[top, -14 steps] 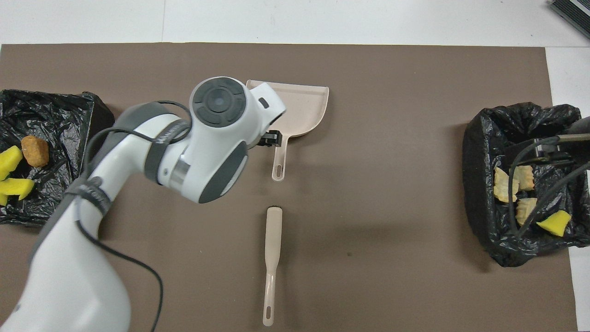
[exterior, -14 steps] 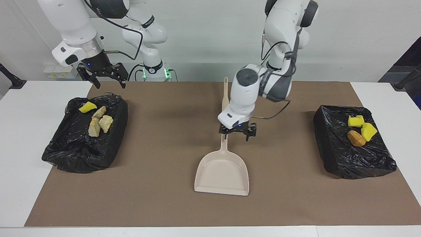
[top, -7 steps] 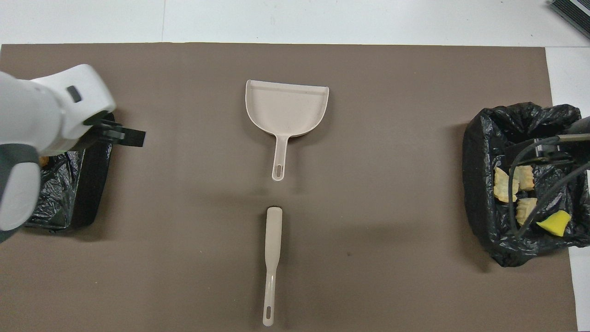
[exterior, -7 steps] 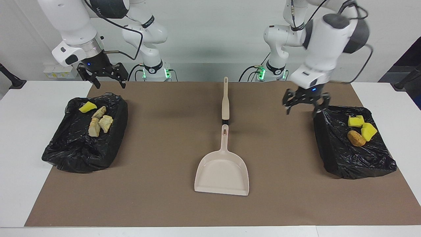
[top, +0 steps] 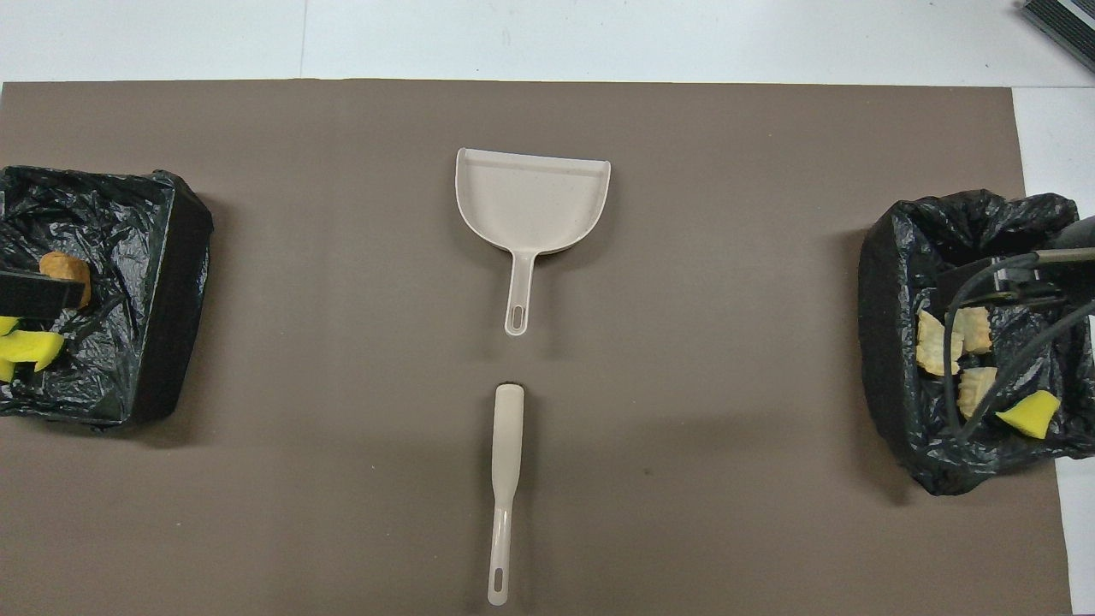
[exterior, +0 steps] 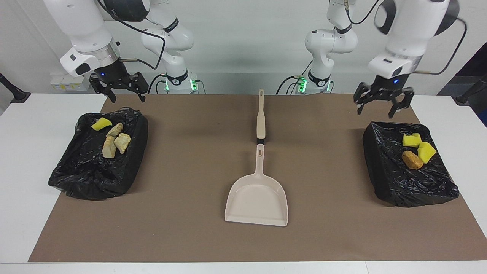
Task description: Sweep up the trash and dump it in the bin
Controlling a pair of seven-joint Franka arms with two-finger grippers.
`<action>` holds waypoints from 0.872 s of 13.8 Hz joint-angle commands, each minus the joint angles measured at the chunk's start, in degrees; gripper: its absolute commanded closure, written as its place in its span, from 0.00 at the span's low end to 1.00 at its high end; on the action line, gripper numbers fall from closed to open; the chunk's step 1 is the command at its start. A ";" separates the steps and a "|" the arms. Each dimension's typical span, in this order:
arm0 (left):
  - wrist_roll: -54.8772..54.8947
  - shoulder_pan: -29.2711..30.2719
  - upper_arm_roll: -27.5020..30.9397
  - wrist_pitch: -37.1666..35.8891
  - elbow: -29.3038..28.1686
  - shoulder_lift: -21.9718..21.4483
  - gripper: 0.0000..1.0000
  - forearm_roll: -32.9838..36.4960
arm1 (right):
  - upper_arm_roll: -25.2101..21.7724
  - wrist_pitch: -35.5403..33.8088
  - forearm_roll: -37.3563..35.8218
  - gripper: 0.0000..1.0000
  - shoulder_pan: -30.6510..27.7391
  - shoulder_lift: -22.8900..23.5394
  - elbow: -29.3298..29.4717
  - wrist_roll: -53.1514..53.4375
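The trash lies in two black-bag-lined bins. The bin at the left arm's end (exterior: 384, 171) holds yellow sponge chunks (exterior: 412, 140) and a brown lump (exterior: 412, 160). The bin at the right arm's end (exterior: 87, 179) holds a yellow chunk (exterior: 101, 123) and pale pastry lumps (exterior: 114, 142). My left gripper (exterior: 374, 113) is open and empty, raised over the mat beside its bin's robot-side edge. My right gripper (exterior: 128, 99) is open and empty, raised over the robot-side edge of its bin.
A beige dustpan (exterior: 257, 198) lies empty mid-mat, its handle pointing toward the robots. A beige brush handle (exterior: 260, 114) lies in line with it, nearer the robots. Both show in the overhead view, dustpan (top: 532, 201) and brush (top: 505, 479).
My left gripper has left the dustpan's handle and swung up and away to the bin at the left arm's end. The dustpan stays flat on the mat. The right arm has not moved.
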 commanded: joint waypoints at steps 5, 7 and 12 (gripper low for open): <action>0.07 0.47 -0.20 -6.01 8.87 4.48 0.00 -0.77 | -0.02 0.47 0.95 0.00 -0.29 -0.82 -0.97 0.21; -0.46 0.47 -0.20 -6.36 8.25 4.04 0.00 -0.16 | -0.02 0.47 0.95 0.00 -0.29 -0.82 -0.97 0.21; -3.18 0.38 -0.20 -5.84 2.62 0.35 0.00 0.90 | -0.02 0.47 0.95 0.00 -0.29 -0.82 -0.97 0.21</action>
